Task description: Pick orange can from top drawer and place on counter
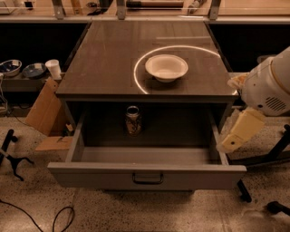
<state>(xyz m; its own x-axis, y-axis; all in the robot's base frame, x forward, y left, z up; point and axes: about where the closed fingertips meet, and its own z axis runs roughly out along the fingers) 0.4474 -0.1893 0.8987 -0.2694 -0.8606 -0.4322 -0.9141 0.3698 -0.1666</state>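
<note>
Gripper (234,137) hangs off the right side, angled down-left just outside the right wall of the top drawer (145,175); it's open. Drawer is pulled wide open, orange can (133,120) upright at the back. White bowl (166,68) sits on the counter (104,63), front-right edge nearest the arm.

Bowl (166,67): white, shallow, upright on the worktop (104,59), right of centre, inside a bright ring of reflected light.
Paper cup (53,69): white, upright on a low shelf (27,84) at the left, just beside two dark dishes (34,70).
Cardboard (45,108): brown, leaning at the left, one flap flat on the floor (190,213).
Stand (13,156): black legs, far left.
Cable (59,217): black, looping at lower left.
Ledge (253,8): pale tan, along the top, with metal brackets (58,9).
Gripper (240,131): at the right, lower than the worktop.
</note>
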